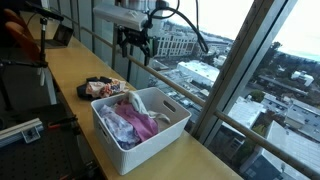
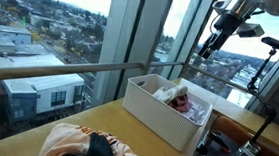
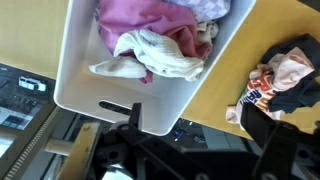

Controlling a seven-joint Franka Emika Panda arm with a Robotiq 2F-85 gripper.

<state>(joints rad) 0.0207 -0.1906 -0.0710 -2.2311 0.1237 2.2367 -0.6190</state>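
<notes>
My gripper (image 1: 135, 42) hangs high above the wooden table (image 1: 70, 75), open and empty; it also shows in an exterior view (image 2: 210, 48). In the wrist view its dark fingers (image 3: 200, 135) stand wide apart with nothing between them. Below it is a white plastic basket (image 1: 150, 150) (image 2: 161, 125) (image 3: 100, 100) holding pink and white clothes (image 1: 130, 120) (image 2: 183, 100) (image 3: 160, 45). A loose pile of black, peach and patterned clothes (image 1: 103, 88) (image 2: 84, 146) (image 3: 285, 75) lies on the table beside the basket, apart from it.
Floor-to-ceiling windows with a metal railing (image 1: 190, 95) (image 2: 50, 71) run along the table's far edge. A black stand with equipment (image 1: 30, 60) and an orange chair (image 1: 15, 35) are off the table's other side. A tripod (image 2: 266, 68) stands by the orange chair.
</notes>
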